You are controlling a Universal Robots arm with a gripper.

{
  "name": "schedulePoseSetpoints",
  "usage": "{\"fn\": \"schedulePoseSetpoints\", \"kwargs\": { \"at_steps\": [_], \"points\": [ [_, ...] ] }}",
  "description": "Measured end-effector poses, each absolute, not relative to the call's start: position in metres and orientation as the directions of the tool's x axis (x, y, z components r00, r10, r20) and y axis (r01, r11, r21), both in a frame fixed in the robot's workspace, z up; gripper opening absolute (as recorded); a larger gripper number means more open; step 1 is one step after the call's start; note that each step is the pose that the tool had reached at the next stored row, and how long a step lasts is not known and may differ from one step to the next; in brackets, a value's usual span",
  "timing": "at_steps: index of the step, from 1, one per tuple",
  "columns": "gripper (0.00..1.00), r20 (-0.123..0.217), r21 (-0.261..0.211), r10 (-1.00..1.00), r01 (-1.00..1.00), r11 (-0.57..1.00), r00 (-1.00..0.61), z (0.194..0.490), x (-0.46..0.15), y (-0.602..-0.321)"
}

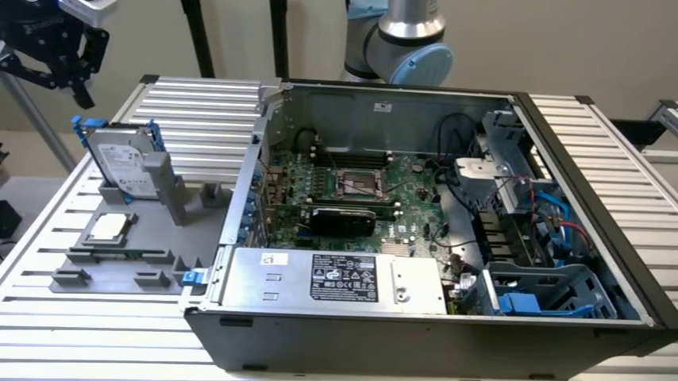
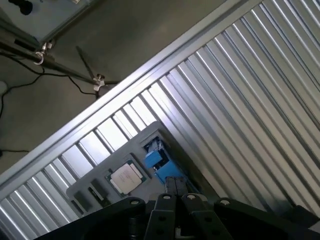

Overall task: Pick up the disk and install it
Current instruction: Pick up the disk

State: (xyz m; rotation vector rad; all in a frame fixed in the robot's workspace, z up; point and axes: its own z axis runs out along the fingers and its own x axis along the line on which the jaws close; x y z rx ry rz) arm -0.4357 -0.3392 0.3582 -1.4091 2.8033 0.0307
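gripper pressed together | disk propped in stand | ribbed metal table | beige wall

Beige wall across top of exterior view. Black poles against it, upper middle. Ribbed aluminium table spans lower frame and both sides. Soft even light, faint glare on slats. Wrist view: grey floor beyond table edge, thin stand legs on it.

We see a ribbed aluminium worktop. On it, at the exterior view's left, sits a grey parts holder; just beside it, toward the exterior view's right, stands an open computer case.
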Motion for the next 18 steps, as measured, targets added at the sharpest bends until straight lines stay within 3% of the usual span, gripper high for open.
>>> {"fn": "schedulePoseSetpoints", "kwargs": {
  "at_steps": [18],
  "points": [
    [0.11, -0.012, 0.016, -0.952, -0.952, 0.306, -0.307, 0.3555, -0.4357, -0.3392]
  ]
}}
